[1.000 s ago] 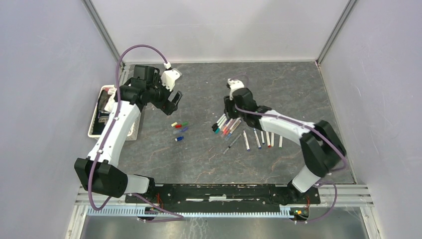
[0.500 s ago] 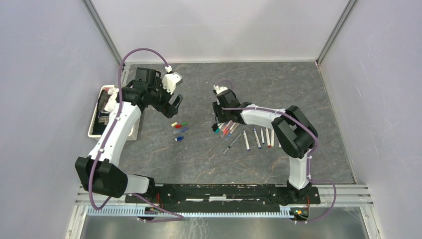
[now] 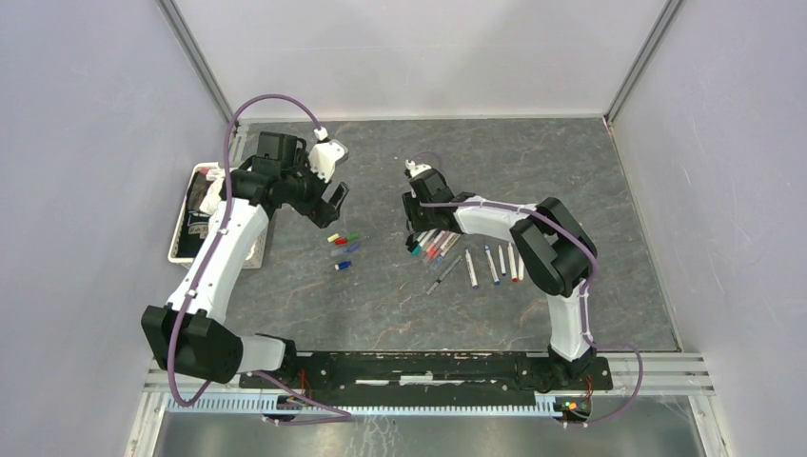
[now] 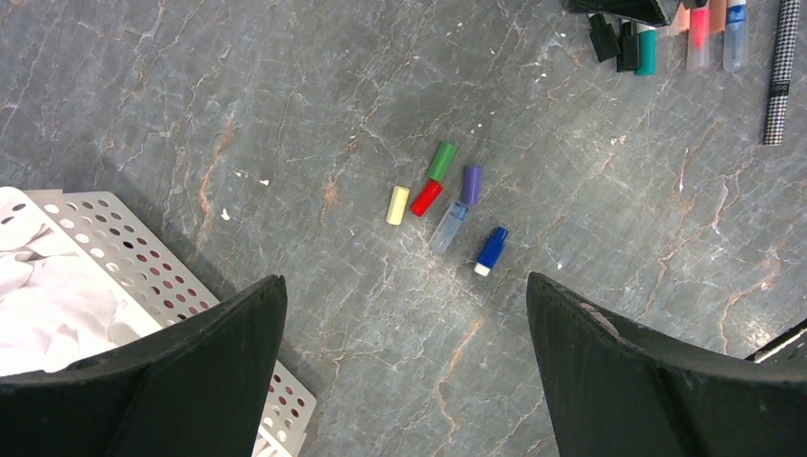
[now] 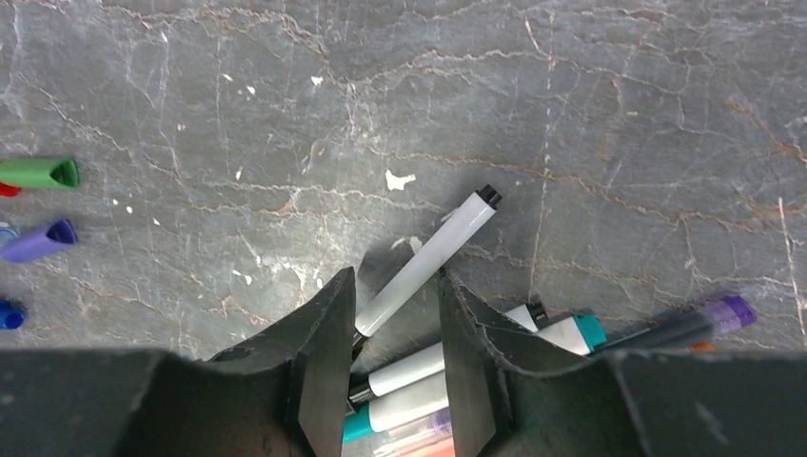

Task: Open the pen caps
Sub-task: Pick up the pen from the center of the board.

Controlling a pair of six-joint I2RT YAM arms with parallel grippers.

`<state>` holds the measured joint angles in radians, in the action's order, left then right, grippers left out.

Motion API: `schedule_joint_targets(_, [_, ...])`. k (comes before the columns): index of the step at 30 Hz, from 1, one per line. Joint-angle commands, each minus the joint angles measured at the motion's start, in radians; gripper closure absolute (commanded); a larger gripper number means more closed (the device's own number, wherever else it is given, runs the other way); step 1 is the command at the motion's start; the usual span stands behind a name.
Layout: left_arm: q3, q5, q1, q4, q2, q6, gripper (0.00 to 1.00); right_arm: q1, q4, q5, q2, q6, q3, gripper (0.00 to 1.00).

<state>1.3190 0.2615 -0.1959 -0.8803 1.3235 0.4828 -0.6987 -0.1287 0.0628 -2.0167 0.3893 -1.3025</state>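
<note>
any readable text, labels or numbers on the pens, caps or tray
No text can be read in any view.
pens: any barrel print is too small to make out; the pen between the right pincer's fingers shows a plain white barrel.
loose caps: plain colours, no marks visible.
tray: no label visible.
</note>
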Motion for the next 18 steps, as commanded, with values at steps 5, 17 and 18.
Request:
schedule_joint_targets(5, [-0.011, 0.004, 0.006, 0.014, -0.029, -0.009, 0.00, -0.017, 0.014, -0.031, -0.070, 0.059, -0.072, 0.69])
schedule_joint_targets(17, [-0.004, 0.062, 0.007, 0.000, -0.034, -0.055, 0.00, -0.043, 0.121, -0.143, -0.110, 0.212, -0.166, 1.00])
schedule_joint_targets(18, [-0.004, 0.065, 0.006, 0.001, -0.036, -0.058, 0.00, -0.046, 0.152, -0.146, -0.101, 0.222, -0.170, 1.00])
